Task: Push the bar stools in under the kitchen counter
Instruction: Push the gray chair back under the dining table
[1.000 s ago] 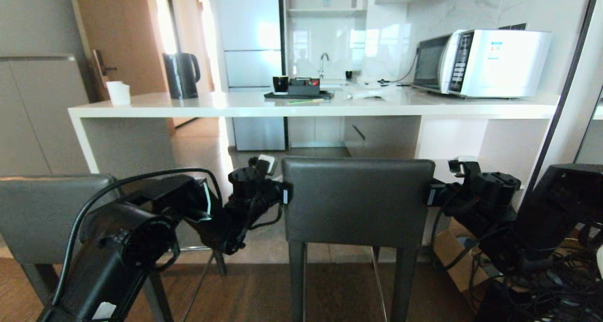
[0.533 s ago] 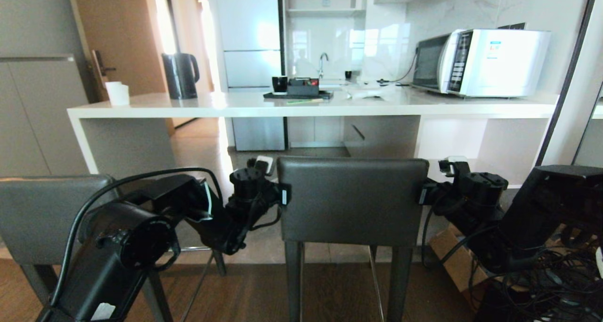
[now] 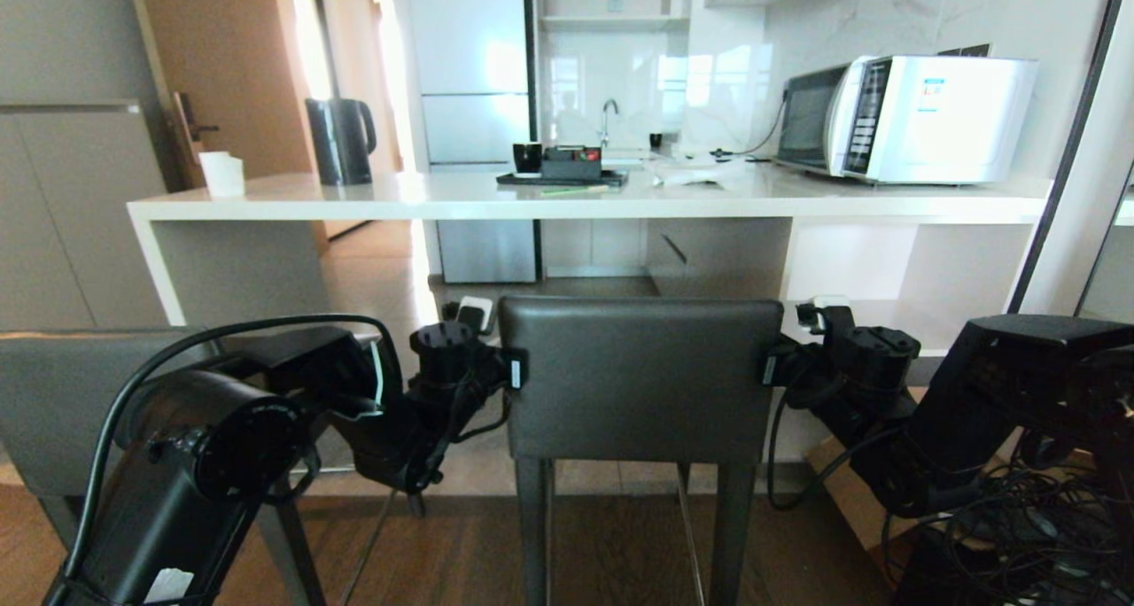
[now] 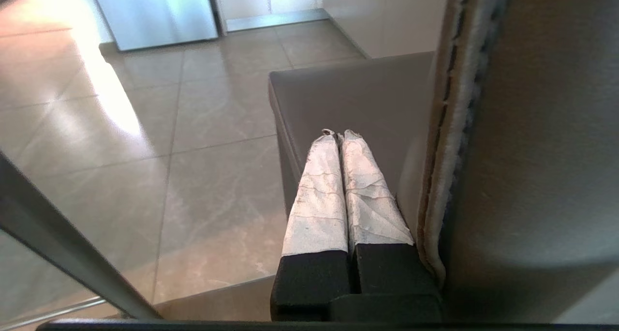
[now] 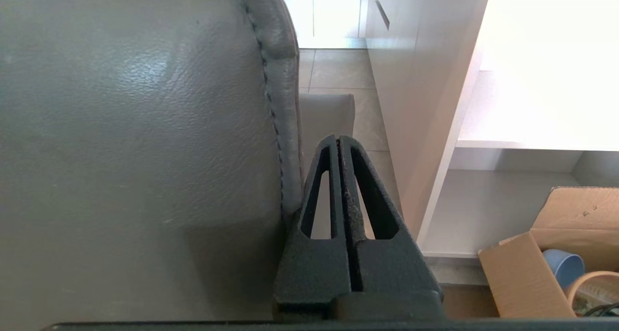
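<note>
The dark grey leather-backed bar stool (image 3: 640,380) stands before the white slab counter (image 3: 585,200), flanked by left gripper (image 4: 341,137) and right gripper (image 5: 339,142), fingers pressed together.

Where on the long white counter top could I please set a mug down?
The glossy white counter top is bare between the black electric kettle and the black tray. Rightward it is crowded: crumpled white paper, then the white microwave.
</note>
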Available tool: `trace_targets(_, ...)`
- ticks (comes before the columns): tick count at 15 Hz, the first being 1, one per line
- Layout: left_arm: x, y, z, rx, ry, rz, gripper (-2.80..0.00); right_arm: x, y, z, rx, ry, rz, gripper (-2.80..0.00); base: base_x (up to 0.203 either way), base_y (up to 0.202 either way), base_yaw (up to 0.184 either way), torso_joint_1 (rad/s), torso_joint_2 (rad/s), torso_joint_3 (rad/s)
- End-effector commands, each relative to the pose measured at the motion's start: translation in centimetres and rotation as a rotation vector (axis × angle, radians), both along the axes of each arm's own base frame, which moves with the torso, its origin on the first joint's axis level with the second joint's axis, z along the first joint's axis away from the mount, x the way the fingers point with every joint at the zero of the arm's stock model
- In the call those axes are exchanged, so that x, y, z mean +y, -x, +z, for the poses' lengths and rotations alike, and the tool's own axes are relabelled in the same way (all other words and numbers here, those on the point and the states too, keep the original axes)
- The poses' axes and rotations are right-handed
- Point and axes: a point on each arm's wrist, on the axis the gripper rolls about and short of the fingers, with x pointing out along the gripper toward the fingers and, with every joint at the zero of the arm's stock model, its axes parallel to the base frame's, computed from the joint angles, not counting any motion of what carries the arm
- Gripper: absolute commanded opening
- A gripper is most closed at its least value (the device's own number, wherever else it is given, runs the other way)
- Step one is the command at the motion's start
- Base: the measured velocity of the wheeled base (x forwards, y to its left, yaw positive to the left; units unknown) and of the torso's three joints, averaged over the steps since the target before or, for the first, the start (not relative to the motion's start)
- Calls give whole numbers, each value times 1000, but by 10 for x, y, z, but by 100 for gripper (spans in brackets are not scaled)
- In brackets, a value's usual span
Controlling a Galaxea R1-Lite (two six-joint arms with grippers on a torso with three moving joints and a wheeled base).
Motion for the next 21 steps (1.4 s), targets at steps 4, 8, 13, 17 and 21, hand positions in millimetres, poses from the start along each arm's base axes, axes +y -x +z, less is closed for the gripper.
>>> trace_targets(4,0,2,12,-32,13,-2,-280,-1,-1,1,-9,-1,-1,-280,0,0,0,0,0,0)
trace_targets(8,0,2,11,-29,10,-2,-280,0,-4,0,-11,11,2,-280,76,0,0,-3,2,2)
trace_targets(13,0,2,10,-30,2,-1,-280,1,-6,1,-13,12,3,-280,186,0,1,1,-3,4)
trace_targets(17,-3,5,9,-31,-9,-11,-280,0,-2,-3,3,16,3,-280,164,0,0,2,-7,6)
trace_targets(21,4,38,16,0,-25,-33,-280,-9,39,-19,99,35,17,-280,0,0,0,0,0,0)
